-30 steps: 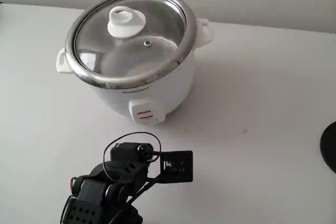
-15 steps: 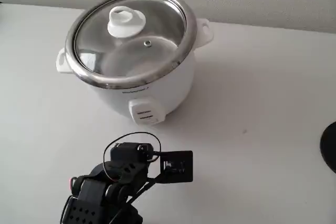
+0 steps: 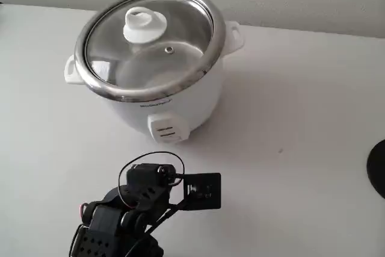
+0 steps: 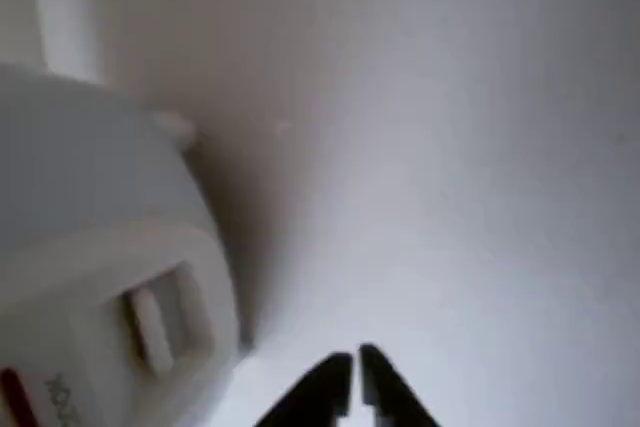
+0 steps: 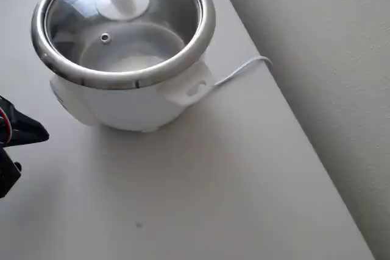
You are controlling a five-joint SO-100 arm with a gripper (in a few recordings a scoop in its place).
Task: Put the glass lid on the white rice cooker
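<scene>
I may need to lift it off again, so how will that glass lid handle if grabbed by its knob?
The lid is rigid glass, so probably fragile if dropped. Its knob looks smooth, so possibly slippery. Being round with a metal rim, it would likely roll on edge.

Nothing can be read clearly. The white rice cooker (image 3: 157,97) carries a small dark brand word on its front just above the switch panel (image 3: 165,129), too small to make out. In the wrist view a few grey letters show low on the cooker's front (image 4: 60,392), too blurred to read
</scene>
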